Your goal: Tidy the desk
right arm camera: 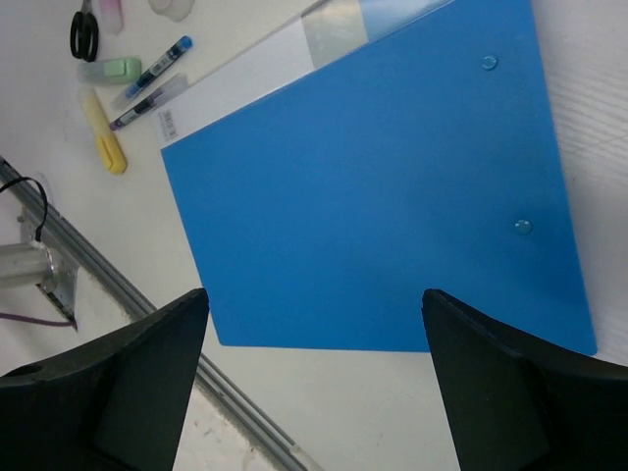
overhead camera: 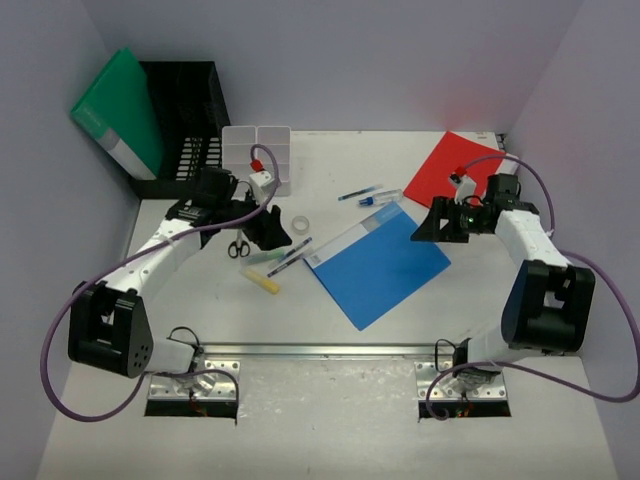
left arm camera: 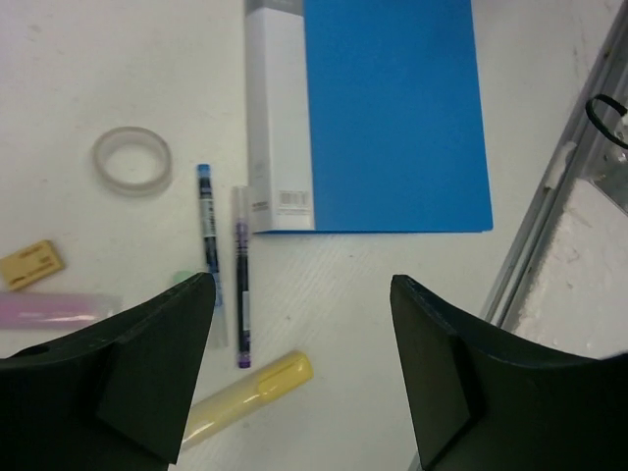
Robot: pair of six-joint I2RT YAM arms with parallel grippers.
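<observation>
Both pairs of jaws stand apart, empty: left gripper (left arm camera: 299, 294) above the pens (left arm camera: 207, 218), right gripper (right arm camera: 314, 299) above the blue folder (right arm camera: 373, 186), likely lining up pickups. These lie scattered on the desk (overhead camera: 330, 330) beneath both arms.

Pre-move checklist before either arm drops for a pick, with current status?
1. Open, empty left gripper: ok.
2. Open, empty right gripper: ok.
3. Flat blue folder under the right gripper, nothing on top: ok.
4. The pens below the left gripper spaced for a single pick: not ok, two lie side by side, close together.
5. Those pens off the folder's edge: not ok, one lies right against it.
6. Free slot in the rack: cannot tell; a green folder stands at its left side.
</observation>
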